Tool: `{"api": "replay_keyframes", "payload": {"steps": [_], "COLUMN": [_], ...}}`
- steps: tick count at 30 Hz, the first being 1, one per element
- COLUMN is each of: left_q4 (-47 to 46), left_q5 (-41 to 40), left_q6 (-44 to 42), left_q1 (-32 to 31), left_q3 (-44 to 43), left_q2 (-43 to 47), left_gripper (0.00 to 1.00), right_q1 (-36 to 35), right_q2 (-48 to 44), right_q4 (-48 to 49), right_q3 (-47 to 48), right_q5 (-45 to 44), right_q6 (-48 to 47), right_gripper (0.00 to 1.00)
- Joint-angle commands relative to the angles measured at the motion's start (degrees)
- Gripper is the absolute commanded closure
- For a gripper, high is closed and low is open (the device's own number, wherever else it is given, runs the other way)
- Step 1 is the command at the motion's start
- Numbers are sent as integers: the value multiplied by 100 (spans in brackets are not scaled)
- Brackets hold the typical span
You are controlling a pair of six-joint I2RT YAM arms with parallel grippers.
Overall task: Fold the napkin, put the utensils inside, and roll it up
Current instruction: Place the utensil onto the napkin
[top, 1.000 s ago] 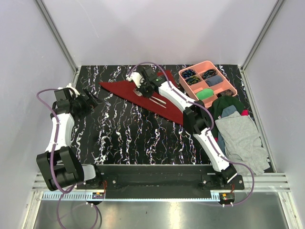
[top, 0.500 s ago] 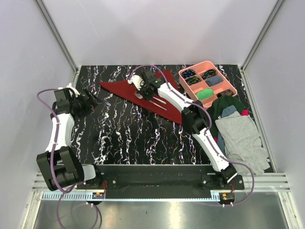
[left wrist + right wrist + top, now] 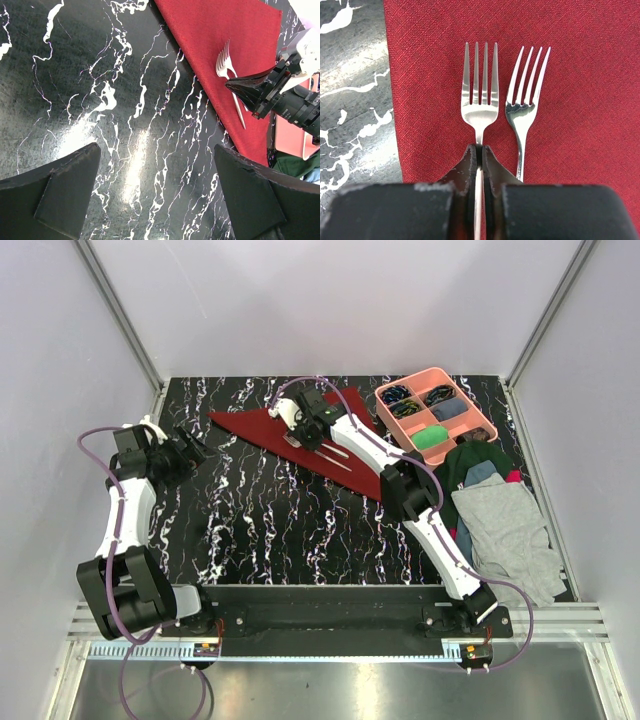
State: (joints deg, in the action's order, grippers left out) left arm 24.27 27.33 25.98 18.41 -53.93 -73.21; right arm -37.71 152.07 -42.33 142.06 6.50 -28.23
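Utensil placement seems in hand: the right pincer (image 3: 479, 152) is clenched on one slim silver fork (image 3: 480, 95), just beside the second silver fork (image 3: 525, 100), both lying on the folded maroon cloth napkin (image 3: 600, 75). The left pincer (image 3: 157, 185) hangs released above the black marbled bench (image 3: 75, 75). The next move calls for letting go, then rolling.

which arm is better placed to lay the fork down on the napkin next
Right. The right gripper is shut on the fork by its handle, over the napkin and beside the second fork. The left gripper is open above the bare table, off to the napkin's side.
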Motion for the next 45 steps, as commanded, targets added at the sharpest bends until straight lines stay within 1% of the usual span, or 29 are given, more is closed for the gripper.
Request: {"api": "replay_keyframes", "payload": {"steps": [1, 3, 4, 7, 8, 9, 11, 14, 17, 20, 21, 22, 23, 24, 25, 26, 27, 28, 29, 30, 31, 32, 33, 34, 35, 36, 39, 41, 45], "left_q4": [-265, -274, -274, -283, -283, -283, -291, -300, -300, -318, -335, -379, -388, -397, -414, -423, -432, -458, -467, -467, -493, -502, -502, -502, -511, -520, -573, -608, -634], "left_q5": [229, 237, 255, 290, 290, 299, 299, 290, 290, 325, 360, 387, 396, 439, 466, 483, 510, 519, 527, 545, 571, 563, 580, 580, 589, 624, 703, 738, 791], "left_q6": [48, 48, 57, 57, 65, 65, 65, 57, 57, 83, 92, 100, 127, 136, 144, 162, 171, 188, 197, 197, 215, 215, 224, 232, 250, 259, 303, 320, 347], "left_q1": [39, 48, 48, 48, 48, 48, 57, 66, 75, 83, 75, 83, 83, 83, 83, 83, 83, 92, 83, 75, 75, 83, 83, 83, 83, 83, 83, 75, 83], "left_q3": [6, 14, 14, 14, 14, 23, 23, 32, 32, 58, 67, 76, 93, 111, 111, 120, 128, 146, 146, 164, 164, 172, 181, 181, 190, 199, 216, 234, 252], "left_q2": [-18, -27, -18, -27, -27, -35, -18, 8, 43, 70, 87, 96, 105, 114, 114, 105, 114, 114, 105, 105, 105, 96, 96, 88, 96, 88, 61, 61, 26], "left_gripper": [1, 1, 1, 1, 1, 1, 1, 1, 1, 1, 1, 1, 1, 1, 1, 1, 1, 1, 1, 1, 1, 1, 1, 1, 1, 1, 1, 1, 1], "right_q1": [-34, -43, -43, -43, -43, -52, -52, -52, -52, -52, -52, -52, -52, -43, -17, 18, 62, 228, 334, 465, 667, 782, 888, 984, 1238, 1362, 1802, 1960, 2574], "right_q2": [77, 69, 60, 7, -19, -54, -168, -458, -976, -1635, -2028, -2258, -2496, -3020, -3304, -3585, -4110, -4359, -4605, -5077, -5299, -5519, -5956, -6170, -6381, -6792, -7443, -7656, -7973], "right_q4": [84, 75, 84, 75, 84, 93, 93, 93, 102, 119, 145, 215, 303, 556, 707, 821, 953, 963, 963, 963, 963, 963, 954, 963, 954, 972, 1121, 1278, 1621], "right_q3": [243, 243, 252, 278, 278, 287, 313, 314, 121, -440, -956, -1291, -2130, -2617, -3127, -4089, -4551, -4956, -5743, -6134, -6494, -7150, -7453, -7734, -8251, -8499, -9300, -9730, -10197], "right_q5": [-149, -149, -149, -123, -97, -79, -9, 167, 203, -271, -586, -780, -965, -1349, -1519, -1668, -1844, -1880, -1898, -1829, -1793, -1793, -1775, -1767, -1740, -1644, -1495, -1433, -1109], "right_q6": [10, 2, 19, 37, 37, 45, 124, 361, 888, 1748, 2255, 2521, 2768, 3344, 3637, 3936, 4565, 4911, 5263, 5884, 6160, 6389, 6791, 6987, 7180, 7574, 8138, 8306, 8544], "right_gripper": [86, 82, 77, 68, 61, 57, 53, 50, 49, 47, 47, 48, 47, 47, 47, 47, 46, 45, 45, 45, 44, 44, 43, 40, 39, 37, 36, 35, 36]}}
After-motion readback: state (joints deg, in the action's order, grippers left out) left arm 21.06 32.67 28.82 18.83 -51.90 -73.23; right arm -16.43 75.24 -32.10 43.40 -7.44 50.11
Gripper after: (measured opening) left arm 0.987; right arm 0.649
